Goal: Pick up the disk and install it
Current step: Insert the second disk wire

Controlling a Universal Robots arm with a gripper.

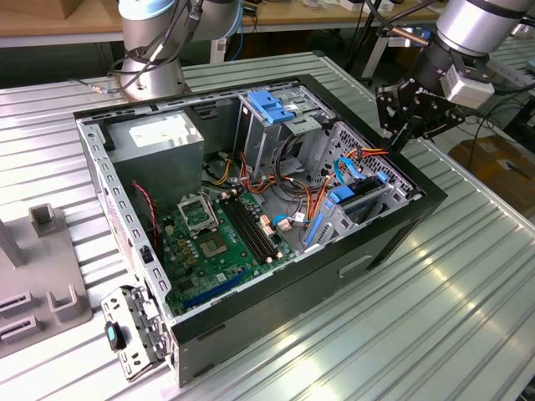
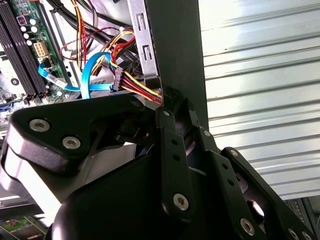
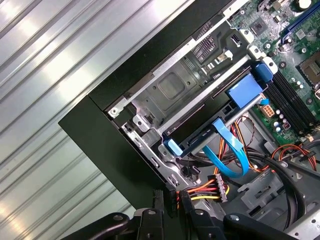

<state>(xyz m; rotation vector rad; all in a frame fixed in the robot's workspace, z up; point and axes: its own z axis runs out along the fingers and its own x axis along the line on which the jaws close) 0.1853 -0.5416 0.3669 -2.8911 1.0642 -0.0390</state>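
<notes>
1. Above the far edge of the open computer case (image 1: 251,209), on the exterior view's right, the claw (image 1: 399,134) hangs with its fingers drawn together, pinching a bundle of power wires.
2. Beneath it the disk (image 3: 220,117) sits in its blue carrier inside the drive bay, level and slotted, seemingly installed.
3. Blue data cable (image 3: 232,150) and other bundled power wires (image 2: 137,85) loop close by; a careless descent could likely snag them and tug a connector loose.
</notes>
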